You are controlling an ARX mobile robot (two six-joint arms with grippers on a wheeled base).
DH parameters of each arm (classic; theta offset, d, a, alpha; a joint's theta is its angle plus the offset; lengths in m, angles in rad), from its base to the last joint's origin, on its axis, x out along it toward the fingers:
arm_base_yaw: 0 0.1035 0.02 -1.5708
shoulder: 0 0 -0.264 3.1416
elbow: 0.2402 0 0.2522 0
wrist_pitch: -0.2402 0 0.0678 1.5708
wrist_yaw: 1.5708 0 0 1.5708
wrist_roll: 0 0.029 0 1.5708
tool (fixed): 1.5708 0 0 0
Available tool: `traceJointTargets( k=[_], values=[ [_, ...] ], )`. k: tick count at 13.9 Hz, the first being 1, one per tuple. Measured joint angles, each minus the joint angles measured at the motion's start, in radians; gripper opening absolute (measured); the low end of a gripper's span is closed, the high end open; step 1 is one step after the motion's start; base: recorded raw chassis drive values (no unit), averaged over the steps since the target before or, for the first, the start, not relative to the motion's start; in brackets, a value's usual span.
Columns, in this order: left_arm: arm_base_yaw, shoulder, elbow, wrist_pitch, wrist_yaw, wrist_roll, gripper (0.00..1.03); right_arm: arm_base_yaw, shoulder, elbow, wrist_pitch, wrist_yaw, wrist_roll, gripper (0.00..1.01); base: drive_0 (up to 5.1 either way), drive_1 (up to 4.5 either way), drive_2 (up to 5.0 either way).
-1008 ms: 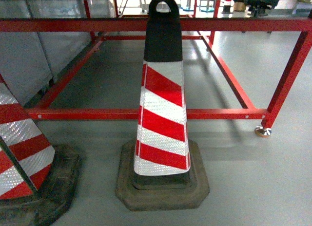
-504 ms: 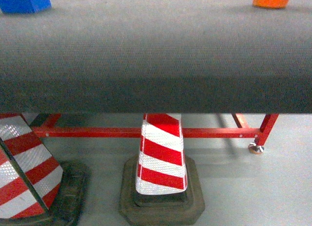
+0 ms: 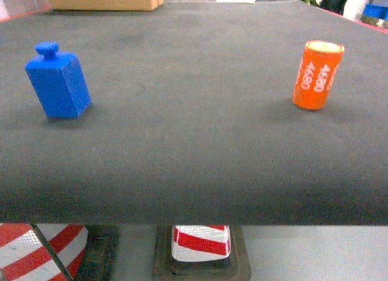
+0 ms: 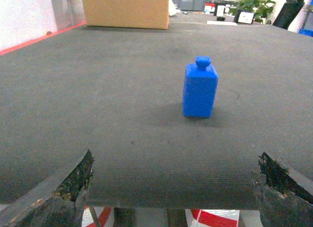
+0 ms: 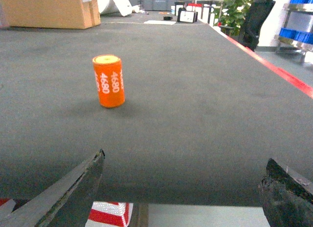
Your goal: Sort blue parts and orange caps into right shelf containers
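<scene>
The blue part (image 3: 58, 81), a square-bodied block with a knob on top, is found upright toward the left edge of the dark desk (image 3: 194, 148); the orange cap (image 3: 317, 74), a cylinder printed with white numerals, is found upright toward the right edge, well apart from it. Both claws are held short of the near edge, spread wide and empty: the left claw (image 4: 173, 188) is lined up roughly with the blue part, the right claw (image 5: 183, 188) with the cap lying left of its centre. It is judged that the approach is about to begin. The right claw should be shifted leftward before being advanced, and each item should be gripped low on its body, so that tipping is avoided. The shelf containers are glimpsed only as blue crates (image 5: 303, 14) at the far right.
</scene>
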Motion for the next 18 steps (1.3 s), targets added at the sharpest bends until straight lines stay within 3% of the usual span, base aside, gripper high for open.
traceJointTargets(
  k=[18],
  values=[
    [0.0, 0.0, 0.0, 0.0, 0.0, 0.0, 0.98, 0.0, 0.0, 0.0, 0.0, 0.0, 0.001, 0.98, 0.0, 0.0, 0.0]
  ],
)
